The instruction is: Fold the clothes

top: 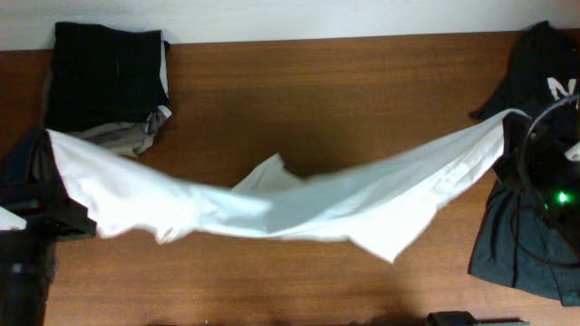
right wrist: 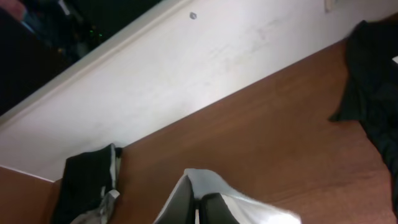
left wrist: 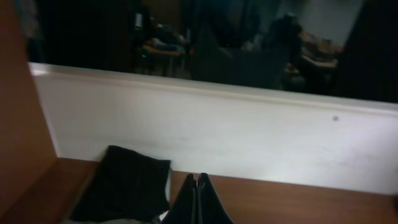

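T-shirt (top: 299, 204), white, wrinkled: slung sagging over table (top: 317, 91) from 9 to 3 o'clock, ends pinched in clamped left gripper (left wrist: 198, 196) and right gripper (right wrist: 198, 208); best drawn evenly taut before lowering flat.

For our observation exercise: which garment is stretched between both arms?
The wrinkled white cotton T-shirt; the folded black pile and dark grey garment lie at the sides.

Left arm (top: 25, 217) and right arm (top: 544, 167), well apart at opposite sides of the overhead view. Left gripper (left wrist: 198, 198) and right gripper (right wrist: 198, 208): jaws pressed together, each pinching one end of the white T-shirt (top: 290, 204).
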{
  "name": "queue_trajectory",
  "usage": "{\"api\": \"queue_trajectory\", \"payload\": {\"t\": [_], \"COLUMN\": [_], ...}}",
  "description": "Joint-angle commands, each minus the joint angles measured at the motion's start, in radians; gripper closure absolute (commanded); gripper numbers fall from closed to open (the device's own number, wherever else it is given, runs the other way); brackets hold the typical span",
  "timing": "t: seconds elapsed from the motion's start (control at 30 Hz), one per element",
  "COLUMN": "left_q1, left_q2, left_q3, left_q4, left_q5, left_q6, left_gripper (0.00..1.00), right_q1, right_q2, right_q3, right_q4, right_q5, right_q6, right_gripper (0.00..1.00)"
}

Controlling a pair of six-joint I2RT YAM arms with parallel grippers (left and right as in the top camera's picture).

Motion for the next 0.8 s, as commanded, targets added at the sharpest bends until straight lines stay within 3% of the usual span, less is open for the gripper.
{"api": "queue_trajectory", "payload": {"t": [0.0, 0.27, 0.3, 0.37, 0.43, 0.47, 0.5, 0.63, 0.77], "left_q1": [-0.003, -0.003, -0.003, -0.003, -0.003, -0.003, -0.003, -0.003, -0.003], "left_q2": [0.151, 0.832, 0.913, 1.032, 1.167, 1.202, 1.241, 1.268, 1.268], "left_q3": [-0.020, -0.020, -0.020, -0.020, -0.020, -0.020, -0.020, -0.020, -0.020], "left_q4": [-0.006, 0.012, 0.013, 0.021, 0.042, 0.045, 0.046, 0.046, 0.038], "left_q5": [-0.107, -0.091, -0.074, -0.065, -0.065, -0.065, -0.065, -0.065, -0.057], "left_q6": [-0.005, -0.006, -0.006, -0.009, -0.009, -0.009, -0.009, -0.009, -0.008], "left_gripper": [0.99, 1.00, 0.99, 1.00, 1.00, 0.99, 1.00, 0.99, 1.00], "right_q1": [0.003, 0.004, 0.004, 0.005, 0.005, 0.005, 0.005, 0.005, 0.005], "right_q2": [0.179, 0.780, 0.833, 0.919, 1.002, 1.020, 1.027, 1.025, 1.025], "right_q3": [-0.003, -0.003, -0.003, -0.003, -0.003, -0.003, -0.003, -0.006, -0.092], "right_q4": [-0.003, 0.044, 0.044, 0.045, 0.045, 0.045, 0.036, -0.097, -0.118], "right_q5": [0.050, 0.053, 0.048, 0.042, 0.012, -0.013, -0.024, -0.034, -0.034], "right_q6": [0.008, -0.022, -0.022, -0.023, -0.051, -0.071, -0.080, -0.125, -0.216], "right_gripper": [0.96, 0.96, 0.89, 0.83, 0.69, 0.56, 0.35, 0.36, 0.52]}}
